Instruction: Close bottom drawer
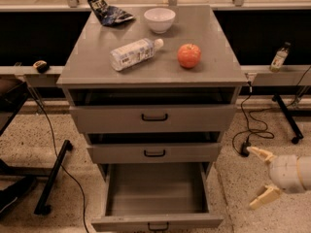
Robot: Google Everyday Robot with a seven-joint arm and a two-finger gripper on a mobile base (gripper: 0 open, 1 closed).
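Right of the cabinet [218, 69], the gripper [262, 175] hovers with jaws spread and empty, well apart from the bottom drawer [155, 193], which stands fully out, unclosed.

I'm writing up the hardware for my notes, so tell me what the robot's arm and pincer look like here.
The pincer, at lower right beside the bottom drawer, has two tapered cream-tan fingers on a rounded, glossy white wrist housing. No cables or markings show on it, and the frame edge cuts off the rest of the arm.
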